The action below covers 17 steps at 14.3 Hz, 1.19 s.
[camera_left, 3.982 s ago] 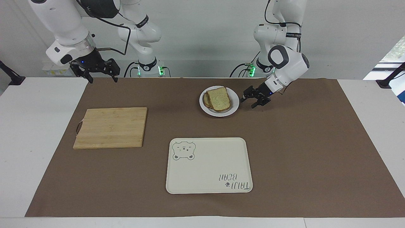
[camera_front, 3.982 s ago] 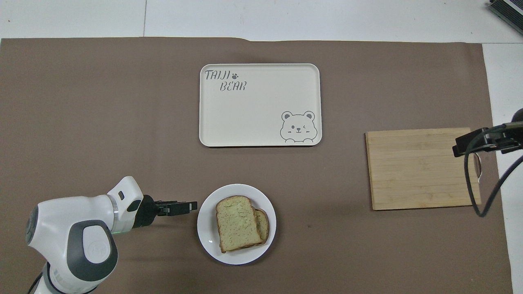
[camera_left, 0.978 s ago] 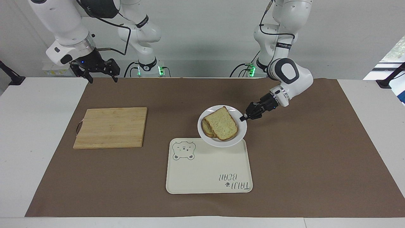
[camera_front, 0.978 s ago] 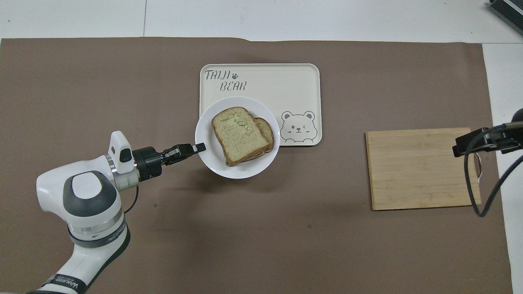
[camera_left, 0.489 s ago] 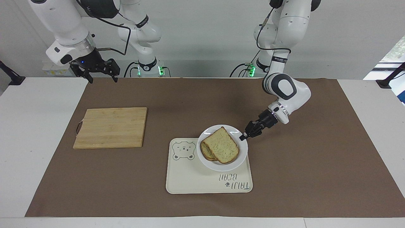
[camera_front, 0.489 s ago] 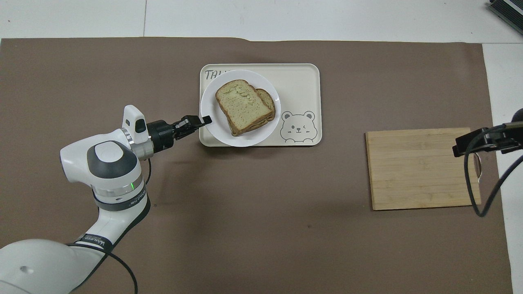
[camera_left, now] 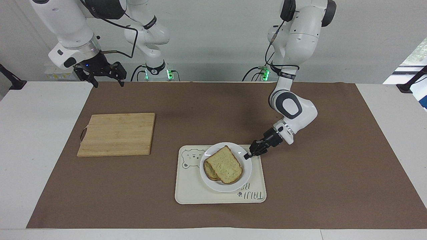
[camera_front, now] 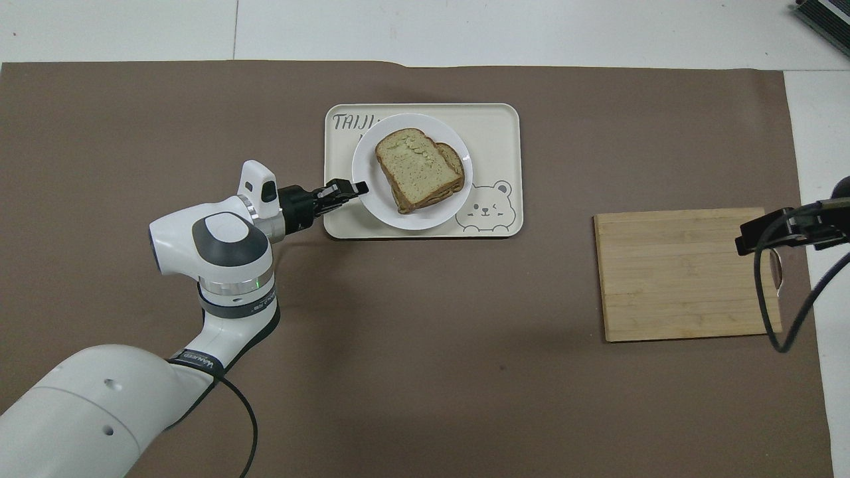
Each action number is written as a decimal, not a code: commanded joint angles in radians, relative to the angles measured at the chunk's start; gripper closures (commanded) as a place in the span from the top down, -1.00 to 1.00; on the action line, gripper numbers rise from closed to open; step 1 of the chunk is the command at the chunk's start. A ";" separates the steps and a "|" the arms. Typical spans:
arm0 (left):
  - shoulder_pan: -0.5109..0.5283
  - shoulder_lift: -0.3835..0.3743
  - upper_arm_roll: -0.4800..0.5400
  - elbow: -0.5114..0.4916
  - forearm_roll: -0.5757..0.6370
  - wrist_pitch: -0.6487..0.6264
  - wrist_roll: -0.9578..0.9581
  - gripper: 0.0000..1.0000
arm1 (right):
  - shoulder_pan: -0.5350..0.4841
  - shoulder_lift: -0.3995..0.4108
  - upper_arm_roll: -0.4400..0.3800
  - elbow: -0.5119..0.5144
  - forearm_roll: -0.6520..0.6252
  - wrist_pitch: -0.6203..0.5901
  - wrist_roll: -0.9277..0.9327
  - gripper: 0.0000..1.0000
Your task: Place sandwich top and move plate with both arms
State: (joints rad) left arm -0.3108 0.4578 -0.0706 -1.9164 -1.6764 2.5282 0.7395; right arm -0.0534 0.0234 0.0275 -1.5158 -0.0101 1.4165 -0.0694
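Observation:
The round white plate [camera_left: 213, 184] [camera_front: 372, 209] is over the cream bear tray [camera_left: 191, 196] [camera_front: 495, 123]; I cannot tell whether it rests on the tray or hangs just above it. The sandwich top [camera_left: 226, 167] [camera_front: 417, 166], a pale speckled slice with brown crust, lies on a lower slice on the plate. My left gripper [camera_left: 248, 155] [camera_front: 358, 188] is shut on the plate's rim at the left arm's end. My right gripper [camera_left: 107, 81] waits, open and empty, in the air at the right arm's end; only part of it shows in the overhead view [camera_front: 790, 232].
A bamboo cutting board [camera_left: 116, 134] [camera_front: 684, 273] lies toward the right arm's end of the brown mat [camera_left: 333, 173]. The bases of my two arms, with green lights [camera_left: 156, 71], stand at the table's robot end.
My left gripper closed on the plate's rim, lifted it from near the robots and carried it over the bear tray, lately shifting it toward the tray's middle. The right arm has not moved.

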 commanded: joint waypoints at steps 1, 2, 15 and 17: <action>-0.004 0.033 -0.020 0.054 -0.032 0.047 0.014 -1.00 | -0.005 0.006 0.005 0.011 -0.001 -0.004 0.008 1.00; -0.004 0.035 -0.018 0.057 -0.020 0.049 0.008 -0.89 | -0.005 0.006 0.005 0.011 -0.001 -0.004 0.008 1.00; 0.004 -0.039 0.001 0.177 0.560 0.179 -0.362 1.00 | -0.006 0.004 0.005 0.009 -0.001 -0.004 0.008 1.00; 0.002 -0.088 0.029 0.174 0.563 0.167 -0.362 1.00 | -0.006 0.006 0.005 0.011 -0.001 -0.004 0.008 1.00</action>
State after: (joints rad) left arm -0.3076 0.4269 -0.0633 -1.7198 -1.1410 2.6982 0.3949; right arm -0.0534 0.0235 0.0275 -1.5158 -0.0101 1.4165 -0.0694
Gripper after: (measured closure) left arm 0.000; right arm 0.000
